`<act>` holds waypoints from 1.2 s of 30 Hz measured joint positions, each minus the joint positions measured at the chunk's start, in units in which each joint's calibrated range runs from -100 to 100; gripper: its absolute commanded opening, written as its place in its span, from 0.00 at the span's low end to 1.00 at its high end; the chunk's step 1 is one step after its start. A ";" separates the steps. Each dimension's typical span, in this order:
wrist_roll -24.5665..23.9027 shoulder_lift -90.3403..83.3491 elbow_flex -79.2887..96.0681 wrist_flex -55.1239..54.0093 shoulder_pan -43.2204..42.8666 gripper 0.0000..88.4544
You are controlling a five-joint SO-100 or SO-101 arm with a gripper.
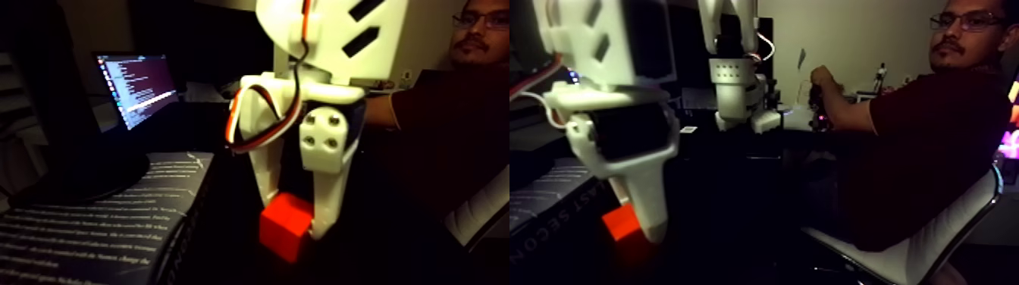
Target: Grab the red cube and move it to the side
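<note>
Clamping red cube between gripper fingers | held ready to lift sideways (counter too dark to judge)

Red cube apparently between gripper fingers

Red cube bright red-orange; hand white; book dark grey with pale lettering; person's shirt maroon.

Matte red cube, smooth plastic gripper
</note>
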 measured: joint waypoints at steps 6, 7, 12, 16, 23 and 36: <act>0.00 -1.51 0.09 2.86 -0.15 0.11; 0.00 -2.10 0.09 3.26 -0.15 0.11; -0.26 -6.48 0.09 3.84 -0.23 0.11; -0.26 -9.59 0.09 4.41 -0.08 0.11; -0.05 -15.06 0.18 4.41 4.32 0.11; -0.26 -23.56 0.18 4.16 13.82 0.11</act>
